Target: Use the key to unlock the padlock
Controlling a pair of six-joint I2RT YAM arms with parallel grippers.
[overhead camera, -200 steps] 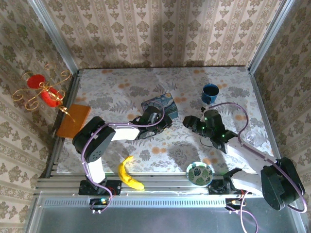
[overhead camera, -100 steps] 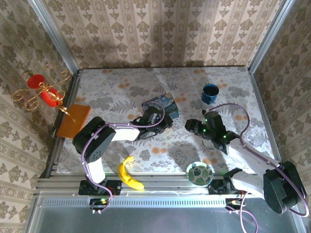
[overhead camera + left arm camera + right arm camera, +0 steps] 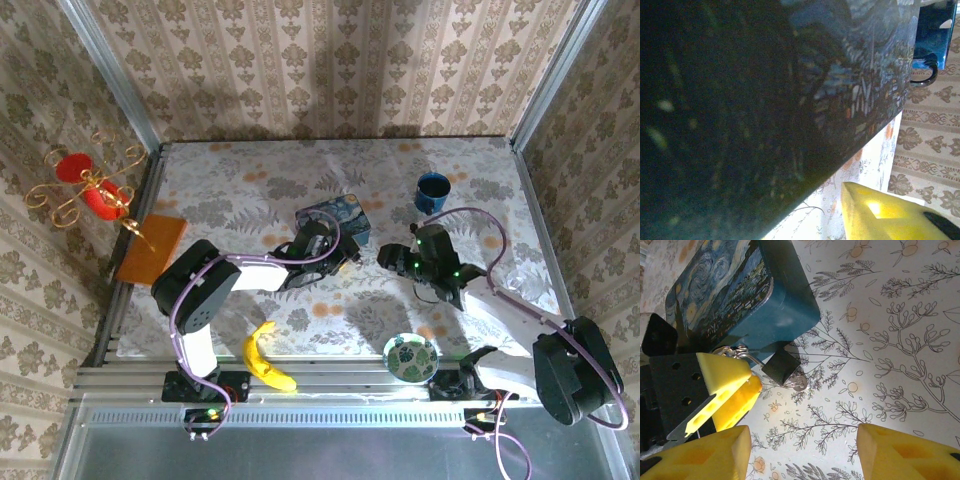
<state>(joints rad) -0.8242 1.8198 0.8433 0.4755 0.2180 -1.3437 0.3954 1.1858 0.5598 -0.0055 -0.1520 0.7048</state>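
Top external view showed one floral-clothed table (image 3: 250, 190) with one blue starry-night tin (image 3: 335, 215) at its middle and one blue mug (image 3: 433, 192) well apart to the right. Both arms reached toward the tin's near side. From the right wrist, the right gripper (image 3: 802, 432) was released, its two yellow fingers spread wide with nothing between them. It stood apart from the lock and faced it. The left gripper (image 3: 754, 380) was the nearer one, right at the lock's shackle end, but whether it clasped anything could not be told. The one padlock (image 3: 780, 366) lay on the cloth just beside the tin's near corner. Its long axis ran from the silvery shackle (image 3: 737, 352) by the left fingers down to the dark body. One small silvery piece, probably the key (image 3: 798, 385), touched the body's far end, toward the right gripper. Whether it was seated in the keyhole was unclear.
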